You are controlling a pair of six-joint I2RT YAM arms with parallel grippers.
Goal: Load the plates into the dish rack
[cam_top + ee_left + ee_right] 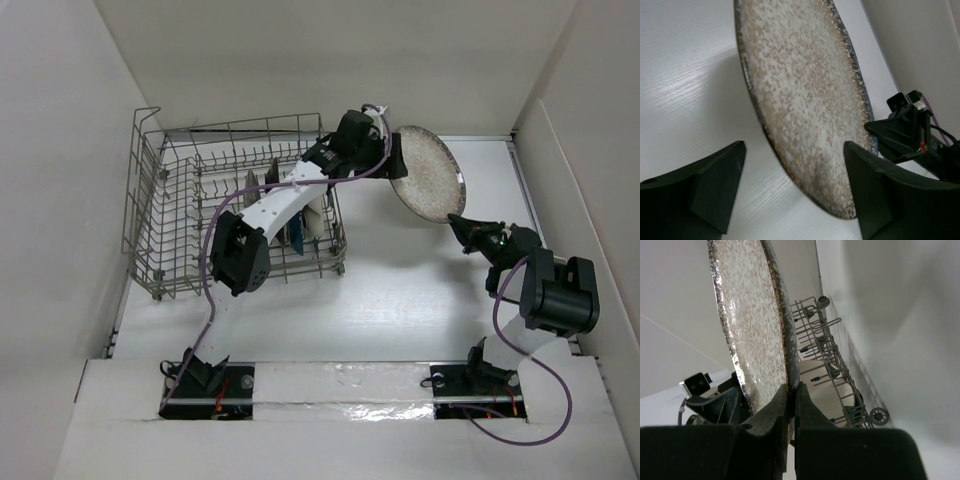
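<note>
A speckled grey-beige plate [428,172] stands tilted on edge above the table, right of the dish rack [160,215]. My right gripper [458,222] is shut on its lower right rim; in the right wrist view the gripper [792,390] pinches the dark rim of the plate [747,325]. My left gripper [397,158] is open at the plate's left edge. In the left wrist view the plate [800,90] has its rim running between the spread fingers [715,190], touching neither. Other plates [300,230] stand in the rack under my left arm.
The wire rack [832,357] lies beyond the plate, with a cream plate [815,372] inside it. White walls enclose the table on the left, back and right. My left arm [275,200] stretches over the rack's right half.
</note>
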